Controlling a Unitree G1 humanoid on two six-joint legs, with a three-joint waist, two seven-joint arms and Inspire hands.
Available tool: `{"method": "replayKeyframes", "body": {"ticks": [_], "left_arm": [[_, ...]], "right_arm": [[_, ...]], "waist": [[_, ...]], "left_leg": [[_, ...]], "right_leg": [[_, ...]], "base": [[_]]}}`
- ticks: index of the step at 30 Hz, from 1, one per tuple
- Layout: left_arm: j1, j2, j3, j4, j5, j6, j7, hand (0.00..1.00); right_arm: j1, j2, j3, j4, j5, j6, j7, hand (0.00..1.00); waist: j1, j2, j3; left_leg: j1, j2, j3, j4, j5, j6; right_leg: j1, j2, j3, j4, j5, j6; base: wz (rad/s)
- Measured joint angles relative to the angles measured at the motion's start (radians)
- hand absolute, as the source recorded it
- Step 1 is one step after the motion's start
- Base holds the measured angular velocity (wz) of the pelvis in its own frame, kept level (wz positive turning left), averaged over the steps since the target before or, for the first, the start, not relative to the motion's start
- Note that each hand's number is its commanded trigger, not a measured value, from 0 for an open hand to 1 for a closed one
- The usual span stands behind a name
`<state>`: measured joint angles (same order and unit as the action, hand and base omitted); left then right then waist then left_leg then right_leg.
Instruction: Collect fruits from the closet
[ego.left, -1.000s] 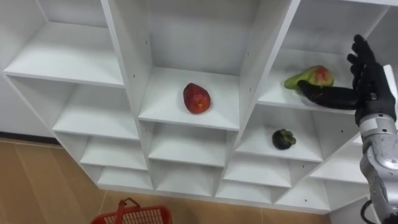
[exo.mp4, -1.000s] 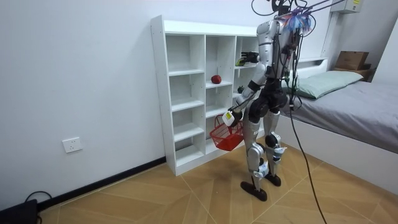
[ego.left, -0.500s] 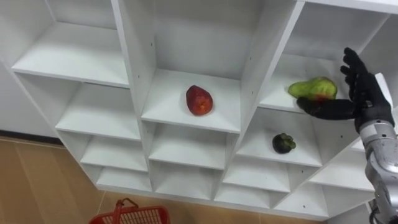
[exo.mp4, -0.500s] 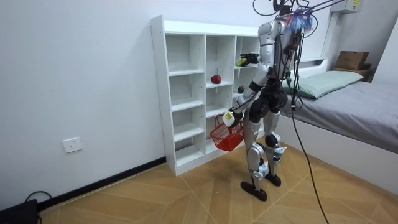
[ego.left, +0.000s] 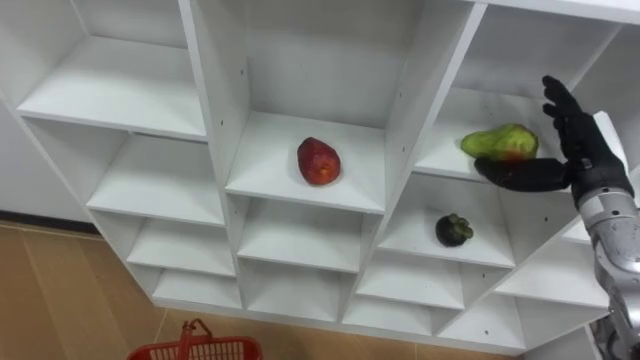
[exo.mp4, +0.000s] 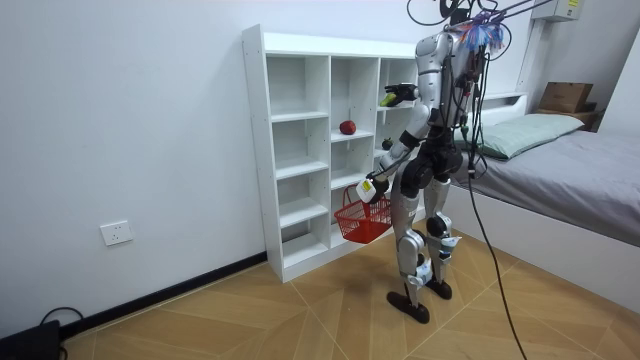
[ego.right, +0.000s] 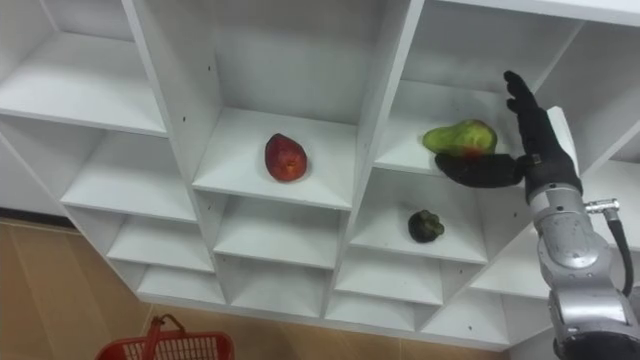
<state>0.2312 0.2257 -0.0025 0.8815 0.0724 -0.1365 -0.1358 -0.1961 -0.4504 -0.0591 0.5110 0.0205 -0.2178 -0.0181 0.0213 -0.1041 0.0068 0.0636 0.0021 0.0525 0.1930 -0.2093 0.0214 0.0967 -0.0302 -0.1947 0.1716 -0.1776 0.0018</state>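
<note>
**Spread right hand at the green fruit, basket ready below**
The closet (ego.left: 425, 110) faces the robot. The left hand (exo.mp4: 370, 188) carries the red basket (ego.left: 190, 350) by its handle at 7 o'clock, probably to catch fruit. The right hand (ego.left: 580, 160) has its fingers straight and spread, and its thumb reaches under the green fruit (ego.left: 497, 142), likely to cup it. That fruit lies on the right shelf, long axis 9-to-3, narrow end toward 9. The red fruit (ego.left: 318, 161) and dark fruit (ego.left: 454, 230) remain on their shelves.

My right robot hand (ego.left: 575, 150) is at the mouth of the right compartment, green fruit (ego.left: 498, 142) just above its thumb. The divider (ego.left: 435, 100) blocks the sideways path to the red fruit (ego.left: 318, 161). The red basket (ego.left: 195, 348) hangs low from my left robot hand (exo.mp4: 369, 187).
</note>
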Motion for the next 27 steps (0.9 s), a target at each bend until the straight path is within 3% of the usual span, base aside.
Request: {"method": "replayKeyframes", "body": {"ticks": [10,11,12,13,14,27], "left_arm": [[-0.013,0.022,-0.003,0.000,0.000,0.000,-0.031,1.00],[-0.014,0.023,-0.004,0.000,0.000,0.000,-0.031,1.00],[-0.016,0.023,-0.005,0.000,0.000,0.000,-0.031,1.00],[-0.018,0.023,-0.007,0.000,0.000,0.000,-0.031,1.00],[-0.018,0.023,-0.007,0.000,0.000,0.000,-0.031,1.00],[-0.032,0.024,-0.014,0.001,0.001,0.000,-0.031,1.00]], "right_arm": [[0.000,-0.017,0.004,-0.022,-0.094,-0.002,0.021,0.00],[0.000,-0.020,0.008,-0.022,-0.103,-0.002,0.021,0.24],[0.000,-0.026,0.016,-0.024,-0.110,-0.002,0.022,0.65],[0.000,-0.027,0.022,-0.028,-0.116,-0.002,0.022,0.89],[0.000,-0.028,0.027,-0.031,-0.122,-0.002,0.022,1.00],[-0.011,-0.032,0.048,-0.053,-0.256,-0.002,0.056,1.00]], "waist": [[0.007,-0.005,0.0023],[0.007,-0.005,0.0025],[0.007,-0.006,0.0025],[0.007,-0.007,0.0026],[0.007,-0.007,0.0026],[0.014,-0.006,0.0042]], "left_leg": [[0.000,0.000,0.002,-0.004,0.000,0.000],[0.000,0.000,0.002,-0.004,0.000,0.000],[-0.001,0.000,0.002,-0.004,0.000,0.000],[-0.001,0.000,0.002,-0.004,0.000,0.000],[-0.002,0.000,0.002,-0.004,0.000,0.000],[-0.023,0.000,0.000,0.006,0.000,0.000]], "right_leg": [[-0.002,0.001,0.002,0.000,0.000,0.000],[-0.002,0.001,0.002,0.000,0.000,0.000],[-0.002,0.001,0.002,0.000,0.000,0.000],[-0.003,0.001,0.002,0.001,0.000,0.000],[-0.003,0.001,0.002,0.001,0.000,0.000],[-0.023,0.001,0.003,0.014,0.001,-0.001]], "base": [[0.00],[0.00],[0.00],[0.00],[0.00],[0.00]]}}
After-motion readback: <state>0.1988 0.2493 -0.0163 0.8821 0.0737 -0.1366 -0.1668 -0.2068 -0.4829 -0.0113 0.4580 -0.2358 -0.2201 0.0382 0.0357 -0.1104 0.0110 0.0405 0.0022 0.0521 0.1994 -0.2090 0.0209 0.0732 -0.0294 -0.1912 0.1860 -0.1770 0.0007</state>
